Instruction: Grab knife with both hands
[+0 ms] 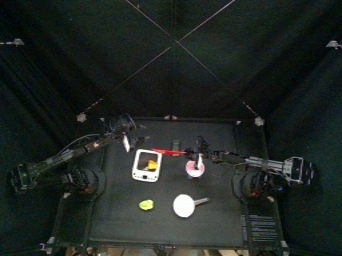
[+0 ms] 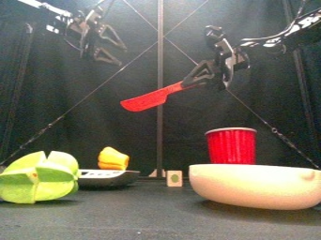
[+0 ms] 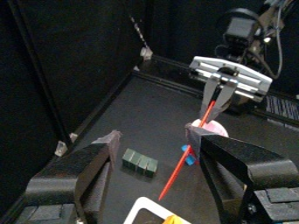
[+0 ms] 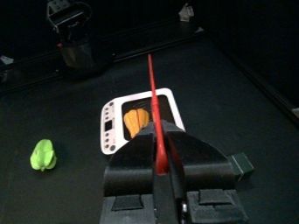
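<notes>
The right black gripper (image 2: 213, 67) is clamped on the handle end of the thin straight red knife (image 2: 153, 97), holding it in the air above the table. From those jaws the blade slants down toward eight o'clock in the front view. The left black gripper (image 3: 158, 171) hangs with jaws spread wide, apart from the blade, whose tip points below them.

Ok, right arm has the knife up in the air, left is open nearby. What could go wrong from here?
The right gripper pinches the knife only at its handle end, so a bump from the open left gripper might twist or drop it. A drop would likely land around the red cup or the white board below.
</notes>
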